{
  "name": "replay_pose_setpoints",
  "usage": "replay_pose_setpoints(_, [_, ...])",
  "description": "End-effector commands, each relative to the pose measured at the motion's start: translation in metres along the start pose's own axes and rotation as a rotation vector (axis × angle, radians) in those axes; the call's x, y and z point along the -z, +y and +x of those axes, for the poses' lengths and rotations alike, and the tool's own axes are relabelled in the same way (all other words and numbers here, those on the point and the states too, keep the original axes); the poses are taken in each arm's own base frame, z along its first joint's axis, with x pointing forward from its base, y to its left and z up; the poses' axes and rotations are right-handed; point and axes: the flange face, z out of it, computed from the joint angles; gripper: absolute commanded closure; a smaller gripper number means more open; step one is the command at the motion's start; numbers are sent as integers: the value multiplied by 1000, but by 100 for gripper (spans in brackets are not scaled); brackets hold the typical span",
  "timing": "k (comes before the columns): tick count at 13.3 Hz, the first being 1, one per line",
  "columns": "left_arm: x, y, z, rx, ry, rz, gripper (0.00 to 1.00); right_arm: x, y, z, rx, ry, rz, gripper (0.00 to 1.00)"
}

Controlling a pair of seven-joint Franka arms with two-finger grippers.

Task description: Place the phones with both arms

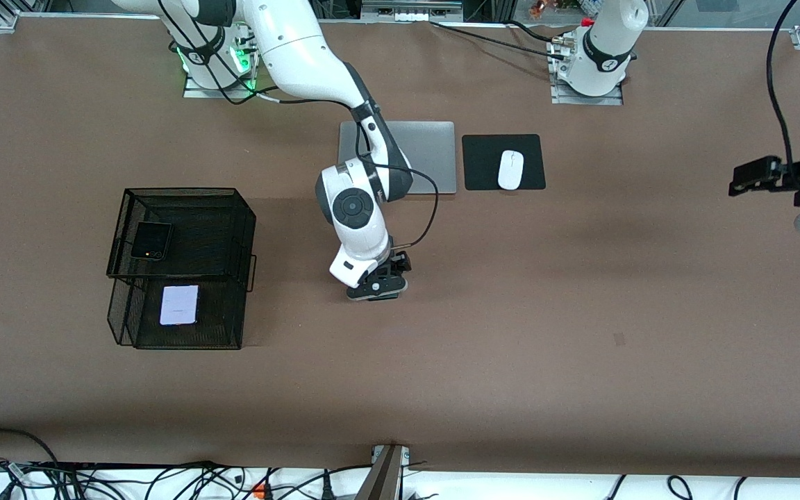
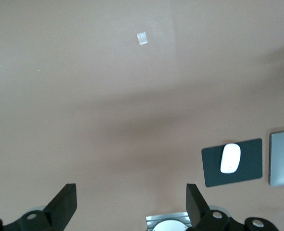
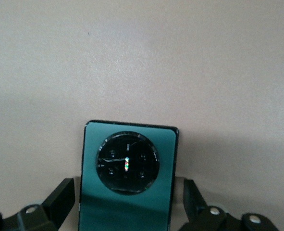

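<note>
Lying flat between the spread fingers (image 3: pixel 60 195) of the right gripper (image 1: pixel 378 286), the green phone (image 3: pixel 128 175) rests untouched on the table (image 1: pixel 580 347) — neither finger touching it. Left gripper (image 2: pixel 131 202) moves, fingers wide — over bare table.

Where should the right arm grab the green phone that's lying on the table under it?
Take the green phone across its two long edges, coming straight down from above. It lies flat on the table, camera ring up, so only its thin sides offer a hold. The right gripper already has open jaws astride it.
</note>
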Motion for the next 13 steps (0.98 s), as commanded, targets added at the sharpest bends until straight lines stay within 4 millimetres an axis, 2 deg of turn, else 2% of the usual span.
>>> replay_pose_setpoints(1, [-1, 13, -12, -37, -1, 19, 0, 2, 0, -6, 8, 0, -7, 0])
replay_pose_setpoints(7, [5, 7, -16, -26, 10, 0, 0, 0, -9, -14, 14, -13, -8, 0])
replay_pose_setpoints(9, [7, 2, -18, -19, 16, -5, 0, -4, -6, -18, 20, -23, -17, 0])
replay_pose_setpoints(11, [12, 5, -23, -23, 30, -28, 0, -5, -8, -20, 22, -24, -18, 1])
replay_pose_setpoints(12, [10, 6, -24, -26, 28, -29, 0, -5, -7, -20, 20, -24, -18, 4])
replay_pose_setpoints(13, [10, 8, -26, -29, 30, -32, 0, -6, -6, -20, 24, -25, -20, 16])
